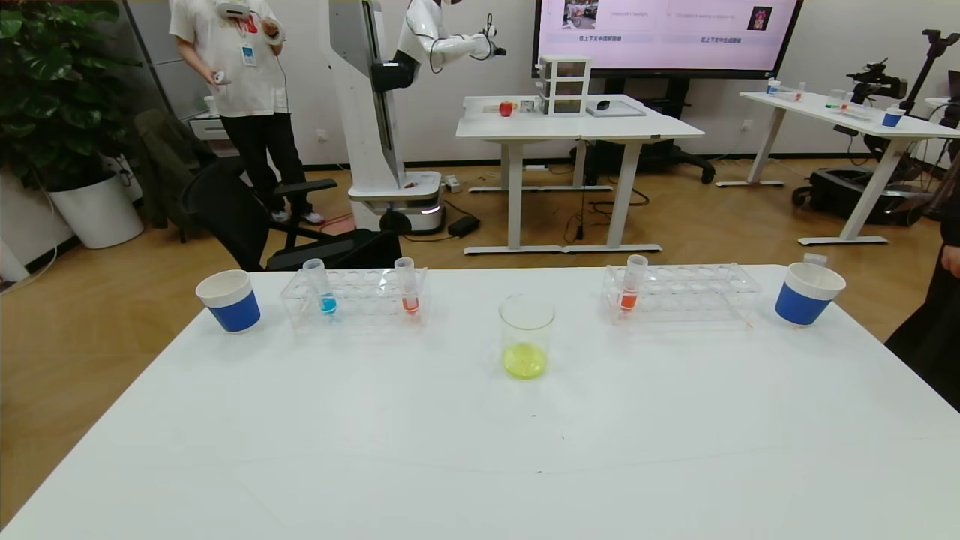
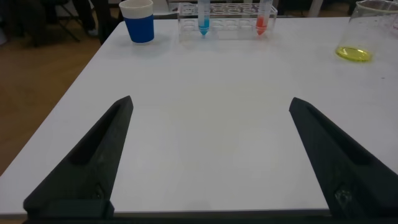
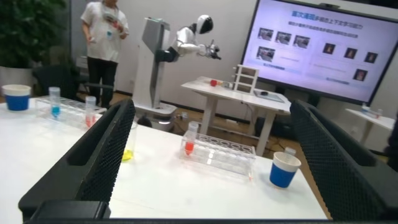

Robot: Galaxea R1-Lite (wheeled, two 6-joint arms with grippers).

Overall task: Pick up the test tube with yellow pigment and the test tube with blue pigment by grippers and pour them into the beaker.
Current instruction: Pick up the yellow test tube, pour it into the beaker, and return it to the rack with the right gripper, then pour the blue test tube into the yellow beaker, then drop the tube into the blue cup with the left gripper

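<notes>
The test tube with blue pigment [image 1: 328, 289] stands upright in the left clear rack [image 1: 360, 298]; it also shows in the left wrist view [image 2: 203, 18] and the right wrist view [image 3: 55, 102]. No tube with yellow liquid shows. The beaker [image 1: 526, 334] stands at the table's middle with yellow liquid in its bottom, and it shows in the left wrist view [image 2: 364, 31]. My left gripper [image 2: 210, 101] is open and empty over bare table, well short of the rack. My right gripper [image 3: 211, 104] is open and empty, raised and facing the right rack. Neither gripper shows in the head view.
An orange-red tube [image 1: 409, 289] stands in the left rack, another [image 1: 630, 285] in the right rack [image 1: 686, 294]. Blue-and-white paper cups stand at the far left [image 1: 229, 300] and far right [image 1: 806, 294]; a clear tube end pokes from the right one.
</notes>
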